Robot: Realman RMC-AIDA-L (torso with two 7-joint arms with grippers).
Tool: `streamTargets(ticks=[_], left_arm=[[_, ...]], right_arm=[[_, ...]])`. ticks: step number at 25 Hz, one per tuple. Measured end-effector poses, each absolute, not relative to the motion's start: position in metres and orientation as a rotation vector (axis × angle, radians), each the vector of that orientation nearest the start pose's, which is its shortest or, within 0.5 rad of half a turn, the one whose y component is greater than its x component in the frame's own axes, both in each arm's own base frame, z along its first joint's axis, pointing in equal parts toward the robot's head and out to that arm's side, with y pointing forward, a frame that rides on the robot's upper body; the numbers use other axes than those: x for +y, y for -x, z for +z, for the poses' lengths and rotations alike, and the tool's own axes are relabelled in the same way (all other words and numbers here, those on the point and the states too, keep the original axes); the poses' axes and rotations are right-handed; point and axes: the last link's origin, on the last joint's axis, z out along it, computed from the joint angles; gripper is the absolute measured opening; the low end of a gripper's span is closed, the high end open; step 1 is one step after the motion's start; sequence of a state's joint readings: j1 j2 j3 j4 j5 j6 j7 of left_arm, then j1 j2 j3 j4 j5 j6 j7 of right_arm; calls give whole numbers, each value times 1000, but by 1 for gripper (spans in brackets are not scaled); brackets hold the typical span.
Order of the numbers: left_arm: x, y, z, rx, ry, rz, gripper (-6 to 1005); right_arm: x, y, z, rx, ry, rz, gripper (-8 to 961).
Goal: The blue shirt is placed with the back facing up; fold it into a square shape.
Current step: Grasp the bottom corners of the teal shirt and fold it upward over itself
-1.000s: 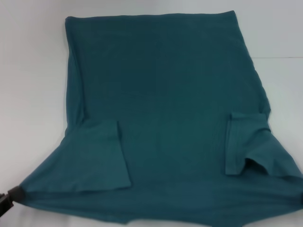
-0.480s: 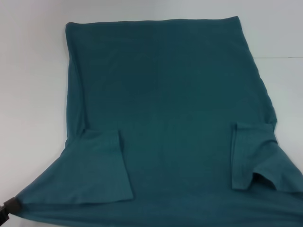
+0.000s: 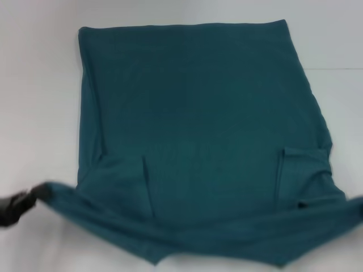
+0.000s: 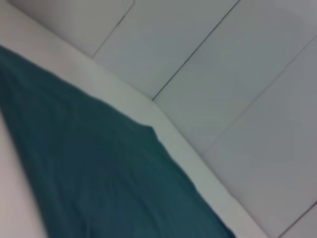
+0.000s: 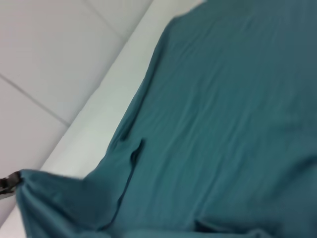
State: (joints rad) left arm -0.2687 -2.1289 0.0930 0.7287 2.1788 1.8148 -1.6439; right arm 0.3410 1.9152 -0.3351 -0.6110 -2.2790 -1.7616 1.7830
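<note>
The blue shirt (image 3: 198, 113) lies spread on the white table (image 3: 34, 85), with both sleeves folded inward onto its body. Its near edge is raised off the table and stretched from side to side. My left gripper (image 3: 28, 198), a dark blurred shape at the left edge, is shut on the shirt's near left corner. It also shows far off in the right wrist view as the left gripper (image 5: 9, 182), at the corner of the shirt (image 5: 223, 124). The near right corner runs taut out of the head view, and my right gripper is out of view. The left wrist view shows the shirt (image 4: 99, 173).
White table surface surrounds the shirt on the left, far and right sides. A thin seam line (image 3: 334, 69) crosses the table at the far right. Pale floor tiles (image 4: 237, 74) lie beyond the table edge in the wrist views.
The left gripper has risen from the bottom left corner and moved inward with the shirt corner. The near edge has lifted and come over the lower ends of the folded sleeves.
</note>
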Motion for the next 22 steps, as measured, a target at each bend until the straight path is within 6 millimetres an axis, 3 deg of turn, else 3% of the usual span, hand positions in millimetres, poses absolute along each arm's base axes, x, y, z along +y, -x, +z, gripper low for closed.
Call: streamTargets(ticks=[12,22], left_arm=[[338,316,38,-1292,2082,-1044,74],[394,292,27,-1263,1980,-990,76]], right_arm=[[338,-344,70,1365,2216,651,51],[400,-324,58,1239,2101,549,52]])
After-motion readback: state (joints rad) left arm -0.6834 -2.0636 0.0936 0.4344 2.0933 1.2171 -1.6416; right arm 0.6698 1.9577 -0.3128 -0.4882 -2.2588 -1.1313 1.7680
